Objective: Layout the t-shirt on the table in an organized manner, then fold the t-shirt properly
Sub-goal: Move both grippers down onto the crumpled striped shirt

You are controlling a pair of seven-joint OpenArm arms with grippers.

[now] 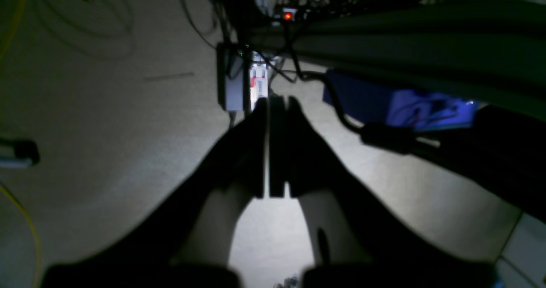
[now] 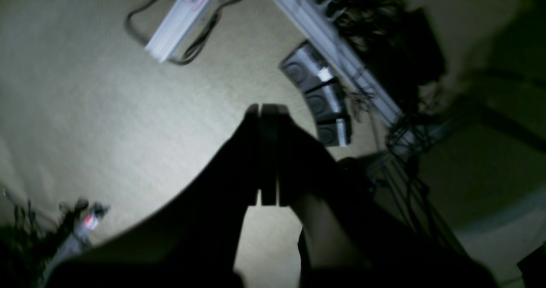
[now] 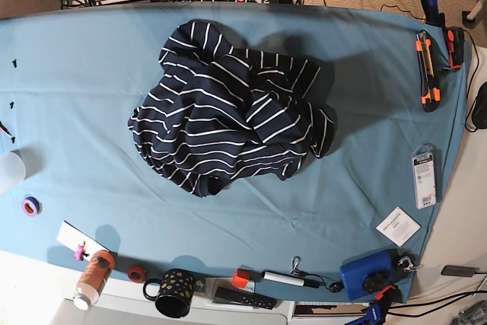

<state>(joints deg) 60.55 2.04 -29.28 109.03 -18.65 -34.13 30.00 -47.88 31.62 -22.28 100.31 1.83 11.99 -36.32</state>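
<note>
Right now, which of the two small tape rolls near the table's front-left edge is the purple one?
The purple roll lies alone on the teal table, left of the white card. The other roll is red, beside the black dotted mug.

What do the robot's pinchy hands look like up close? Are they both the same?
Nearly the same. The left end effector and the right end effector each have two dark, almost black fingers, wide at the bottom and narrowing to flat, squared tips. The pictures are too dim to show any markings or cables on them.
</note>
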